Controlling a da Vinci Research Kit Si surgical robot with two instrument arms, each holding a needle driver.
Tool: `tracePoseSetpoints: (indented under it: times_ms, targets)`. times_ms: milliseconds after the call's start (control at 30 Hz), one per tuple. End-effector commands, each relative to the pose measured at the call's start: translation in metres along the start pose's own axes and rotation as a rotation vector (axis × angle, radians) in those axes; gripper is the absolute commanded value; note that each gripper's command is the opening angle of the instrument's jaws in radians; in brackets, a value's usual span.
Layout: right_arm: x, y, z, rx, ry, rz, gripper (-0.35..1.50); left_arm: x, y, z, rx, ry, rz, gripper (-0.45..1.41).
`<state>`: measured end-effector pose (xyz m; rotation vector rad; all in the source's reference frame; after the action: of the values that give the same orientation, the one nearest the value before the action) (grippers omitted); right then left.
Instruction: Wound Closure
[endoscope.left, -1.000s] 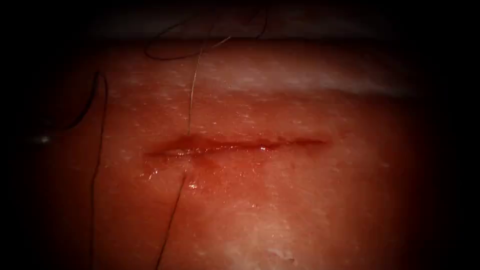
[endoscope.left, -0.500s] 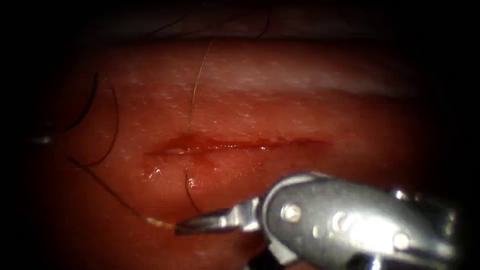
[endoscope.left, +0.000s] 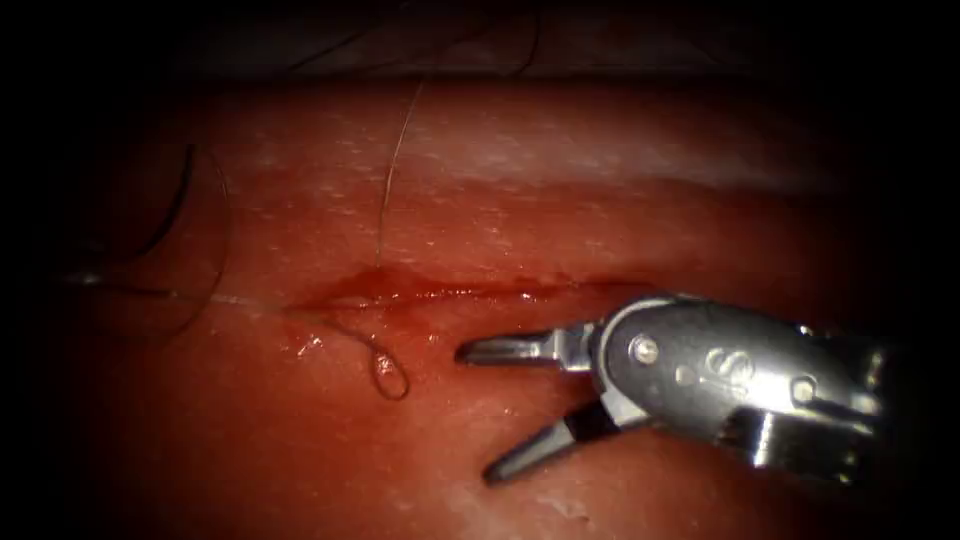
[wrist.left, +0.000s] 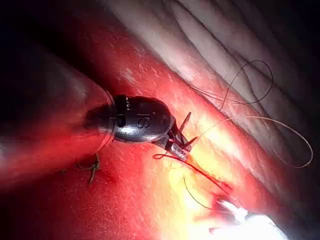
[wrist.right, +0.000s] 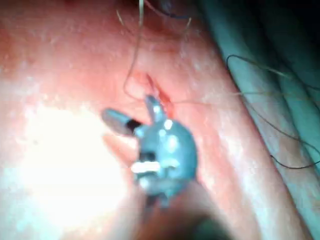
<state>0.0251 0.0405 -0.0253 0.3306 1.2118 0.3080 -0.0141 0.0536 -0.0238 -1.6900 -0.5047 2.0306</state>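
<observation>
Tissue (endoscope.left: 620, 180): pork belly, a horizontal cut (endoscope.left: 470, 292) across its middle, red fluid (endoscope.left: 400, 300) pooled along the cut's left part.

Thread (endoscope.left: 388, 372): a small loop lies on the tissue just below the cut's left part; one strand runs up from the cut toward the far edge, another runs left across the tissue.

Right tool (endoscope.left: 490, 410): enters from the right, below the cut; fingers (endoscope.left: 500, 350) spread wide, holding nothing, tips near the loop but apart from it.

Left tool (wrist.left: 182, 142): over the tissue, fingers parted at the thread; grip cannot be told.

Needle: not identifiable.
</observation>
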Motion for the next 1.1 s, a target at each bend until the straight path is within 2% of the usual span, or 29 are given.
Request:
tracePoseSetpoints:
  times_ms: [33,233,333,367,400,433,600,800,933,1100]
  targets:
    - [-0.0014,0.0006,0.0031,-0.016,0.003,-0.011,1.09,-0.0005,-0.0004,0.0006,-0.001,0.001,0.001,-0.35]
    - [-0.0039,0.0011,0.0077,-0.055,-0.004,-0.039,1.04,-0.0005,-0.0004,0.0006,-0.001,0.001,0.001,-0.35]
    - [-0.0043,0.0011,0.0084,-0.049,-0.004,-0.043,0.86,-0.0006,-0.0004,0.0007,0.0,0.001,0.002,-0.35]
    - [-0.0045,0.001,0.0087,-0.015,0.001,-0.04,0.26,-0.0006,-0.0004,0.0007,0.001,0.001,0.002,-0.35]
    - [-0.0046,0.001,0.0087,0.004,-0.001,-0.042,-0.18,-0.0006,-0.0004,0.0007,0.001,0.001,0.002,-0.35]
    - [-0.0047,0.001,0.0087,0.012,-0.003,-0.043,-0.35,-0.0006,-0.0004,0.0007,0.001,0.001,0.002,-0.35]
    - [-0.0044,0.0009,0.0071,0.039,-0.077,-0.034,-0.35,-0.0006,-0.0004,0.0007,0.001,0.001,-0.004,-0.35]
    - [-0.0017,-0.0003,0.0053,0.114,-0.086,-0.006,-0.35,-0.0007,-0.0005,0.0007,0.001,0.001,-0.004,-0.35]
    - [0.0008,-0.0034,0.0047,0.275,-0.1,-0.007,-0.35,-0.0007,-0.0005,0.0007,0.001,0.001,-0.003,-0.35]
    - [0.003,-0.007,0.0051,0.388,-0.139,-0.03,-0.35,-0.0007,-0.0005,0.0007,0.001,0.001,-0.003,-0.35]
